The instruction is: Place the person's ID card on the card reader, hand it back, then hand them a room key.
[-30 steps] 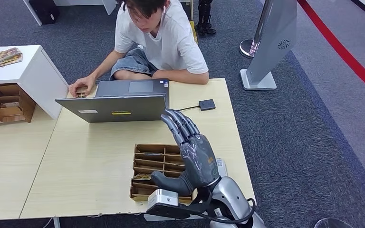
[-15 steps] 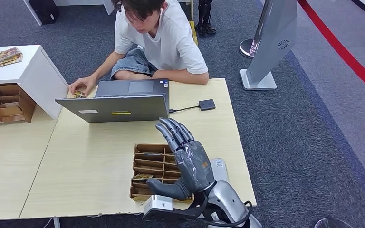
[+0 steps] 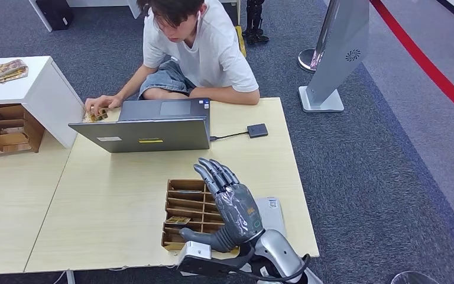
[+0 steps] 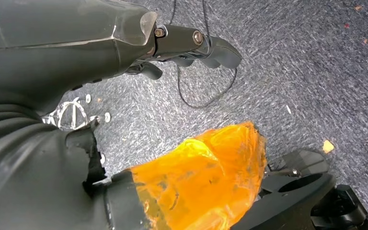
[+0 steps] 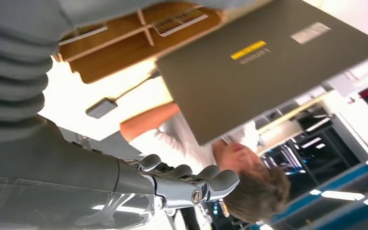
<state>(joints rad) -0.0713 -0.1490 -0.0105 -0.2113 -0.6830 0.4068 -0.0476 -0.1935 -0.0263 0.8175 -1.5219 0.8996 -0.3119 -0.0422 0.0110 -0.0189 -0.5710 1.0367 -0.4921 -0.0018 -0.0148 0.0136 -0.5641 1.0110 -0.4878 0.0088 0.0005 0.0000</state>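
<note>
My right hand (image 3: 232, 207) hovers empty, fingers straight and apart, above the wooden card tray (image 3: 189, 204). Left hand (image 4: 191, 43) hangs over carpet, fingers extended, holding nothing. Card reader (image 3: 257, 130) beside laptop (image 3: 145, 135). Person's hand (image 3: 97, 105) rests on cards at the table edge.

Under your glossy grey plastic right hand (image 3: 236, 204) sits a brown cardboard-looking tray (image 3: 189, 204) on the pale matt wood-grain table (image 3: 112, 201); beyond it, a matt grey laptop (image 3: 145, 135).

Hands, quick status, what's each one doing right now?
Right hand: open, holding nothing, above the wooden organizer.
Left hand: fingers extended, holding nothing.
</note>
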